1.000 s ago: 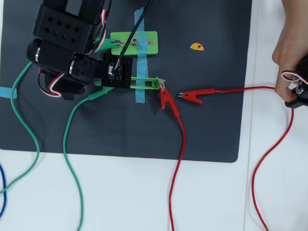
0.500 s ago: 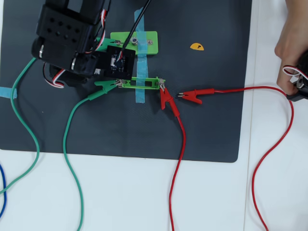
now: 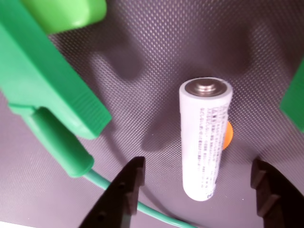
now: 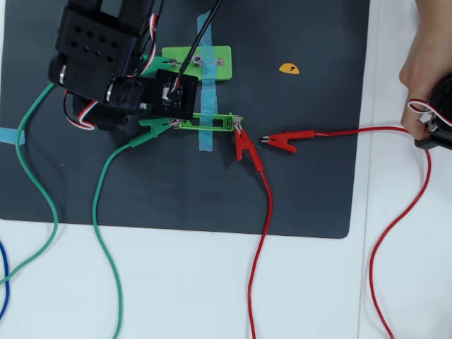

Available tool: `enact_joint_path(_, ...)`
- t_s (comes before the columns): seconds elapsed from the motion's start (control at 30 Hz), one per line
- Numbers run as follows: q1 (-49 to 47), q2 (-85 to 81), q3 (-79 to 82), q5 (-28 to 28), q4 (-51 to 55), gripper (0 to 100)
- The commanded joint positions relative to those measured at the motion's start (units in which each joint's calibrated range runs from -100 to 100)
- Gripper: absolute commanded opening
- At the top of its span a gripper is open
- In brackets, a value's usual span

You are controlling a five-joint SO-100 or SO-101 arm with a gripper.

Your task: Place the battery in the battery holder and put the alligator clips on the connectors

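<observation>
In the wrist view the battery (image 3: 205,137), a white cell with a grey end, lies on the dark mat. My gripper (image 3: 197,190) is open, with one black finger (image 3: 124,194) on each side of the battery's near end, not touching it. A green alligator clip (image 3: 47,99) with its wire lies close on the left. In the overhead view the arm (image 4: 99,56) hides the battery. The narrow battery holder (image 4: 212,122) has a green clip (image 4: 159,127) at its left end and a red clip (image 4: 244,148) at its right end. A second red clip (image 4: 282,139) lies loose.
A light-green block (image 4: 201,62) sits behind the holder, with blue tape (image 4: 205,138) across both. An orange sticker (image 3: 228,134) shows behind the battery, another (image 4: 288,68) lies on the mat (image 4: 296,198). A person's hand (image 4: 424,70) is at the right edge. Wires trail forward.
</observation>
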Motion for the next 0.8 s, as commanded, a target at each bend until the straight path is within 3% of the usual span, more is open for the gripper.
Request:
enact_joint_path(0.0,-0.1,-0.2,-0.1,-0.3,-0.3,22)
enact_joint_path(0.77,0.3,7.2,0.0,1.0,0.5,22)
